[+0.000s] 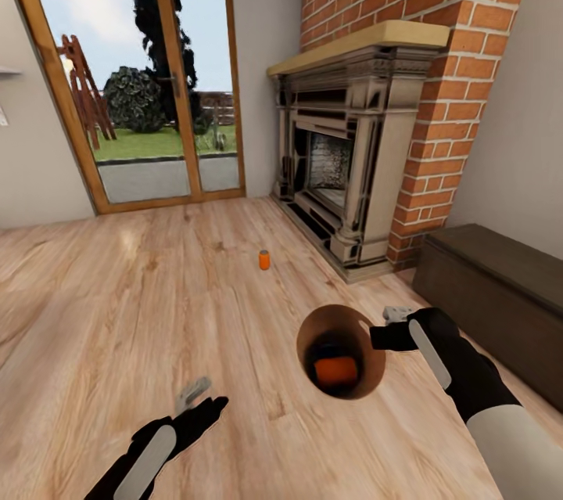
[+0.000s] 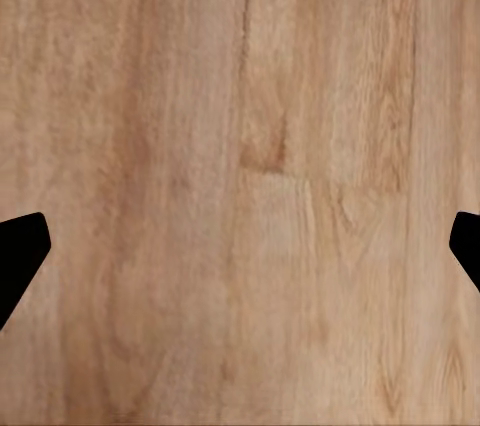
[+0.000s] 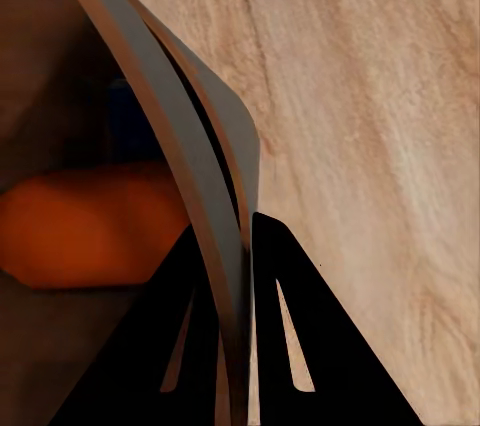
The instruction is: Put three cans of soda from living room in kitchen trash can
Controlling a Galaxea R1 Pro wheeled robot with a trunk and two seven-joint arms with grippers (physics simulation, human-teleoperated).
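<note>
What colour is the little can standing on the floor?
Bright orange can, best seen in the head view.

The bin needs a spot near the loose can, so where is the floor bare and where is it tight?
Bare planks run from the glass door to the orange can, and on to the left gripper. It is tight between the trash can, which the right gripper pinches by the rim, the fireplace and the dark cabinet.
</note>
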